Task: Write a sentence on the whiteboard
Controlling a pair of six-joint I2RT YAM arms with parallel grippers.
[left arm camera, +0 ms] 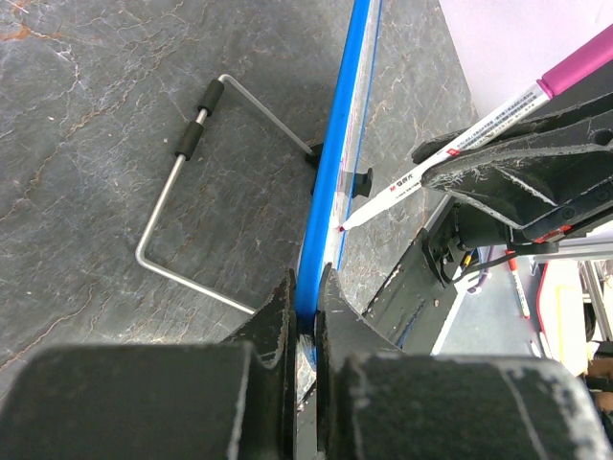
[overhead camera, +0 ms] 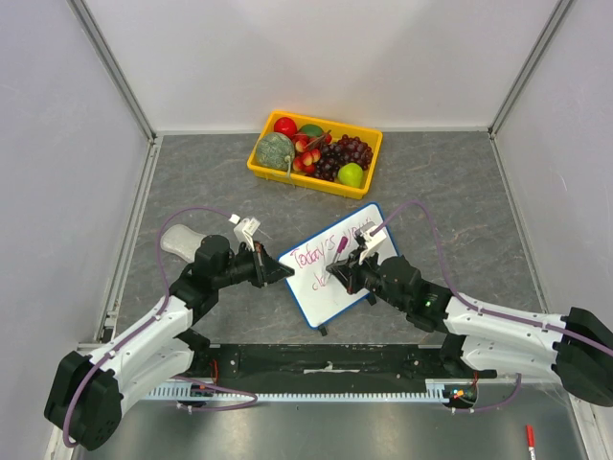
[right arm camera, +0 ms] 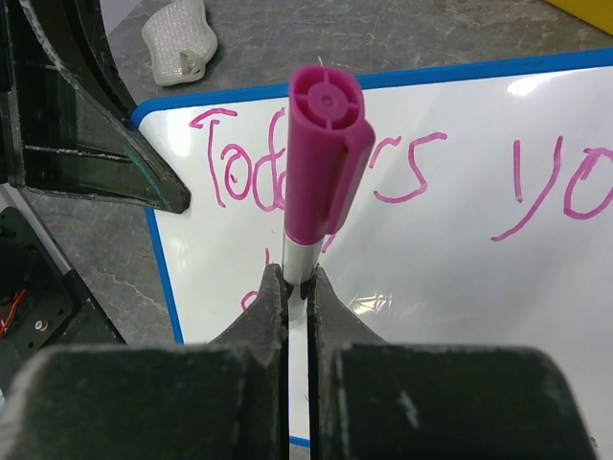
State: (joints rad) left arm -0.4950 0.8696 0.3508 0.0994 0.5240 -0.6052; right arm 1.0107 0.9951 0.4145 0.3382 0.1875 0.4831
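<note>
right end effector clamped on pink marker | left end effector pinching whiteboard left rim | board mid-tabletop, near of fruit basket | sentence unfinished, second line barely begun | advice: light tip pressure, board held steady, next letters rightward

Grey marbled tabletop, plain white walls on three sides, aluminium corner posts, soft even light

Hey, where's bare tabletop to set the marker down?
Free: tabletop right of the whiteboard, toward the right wall; also left of the fruit basket, behind the white pad. Crowded: the centre, where left pincer and right pincer meet the board.
</note>
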